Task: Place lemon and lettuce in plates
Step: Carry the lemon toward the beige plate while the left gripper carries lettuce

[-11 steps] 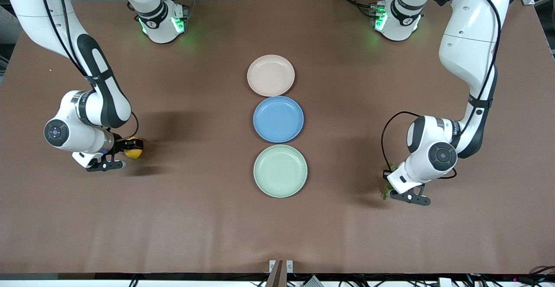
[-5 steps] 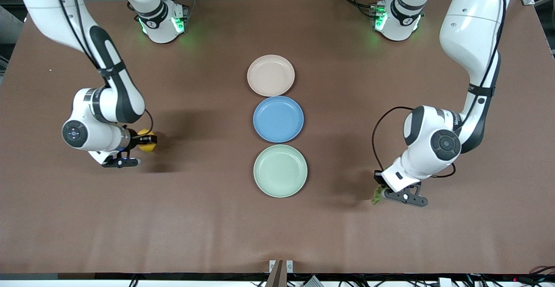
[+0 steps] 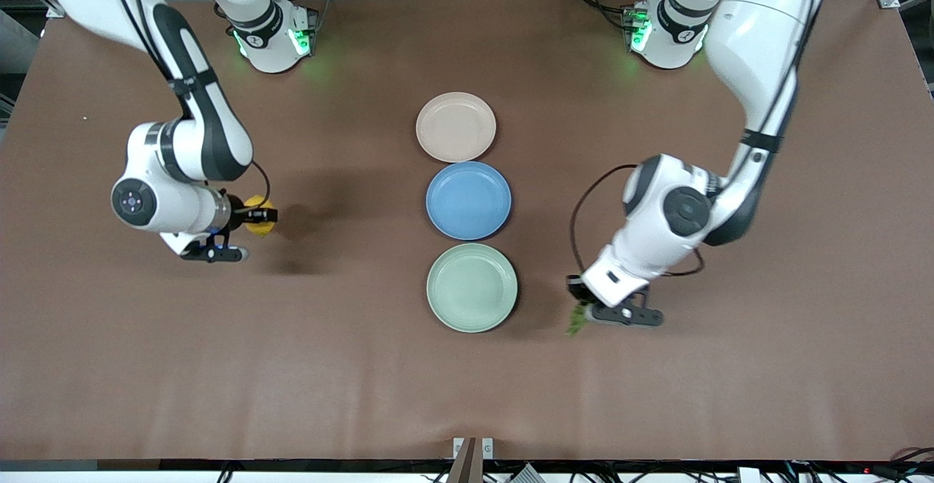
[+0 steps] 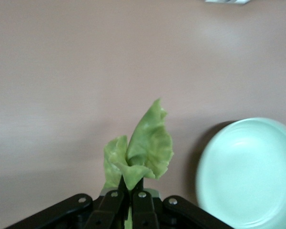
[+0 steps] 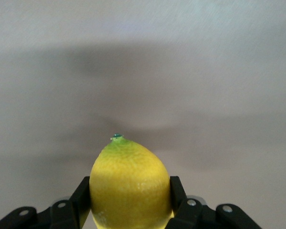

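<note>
My right gripper (image 3: 257,218) is shut on the yellow lemon (image 3: 260,224) and holds it above the bare table toward the right arm's end; the lemon (image 5: 130,183) fills the space between the fingers in the right wrist view. My left gripper (image 3: 580,311) is shut on the green lettuce leaf (image 3: 576,320) and holds it over the table beside the mint green plate (image 3: 471,287). In the left wrist view the lettuce (image 4: 140,150) sticks out of the closed fingers with the mint plate (image 4: 250,171) close by. The beige-pink plate (image 3: 455,126) lies nearest the robots' bases.
A bright blue plate (image 3: 468,200) lies between the beige-pink and mint plates; the three form a row down the table's middle. All three plates hold nothing. Brown table surface spreads on both sides of the row.
My left gripper has carried the lettuce toward the mint green plate. My right gripper has carried the lemon toward the row of plates and a little toward the bases.
</note>
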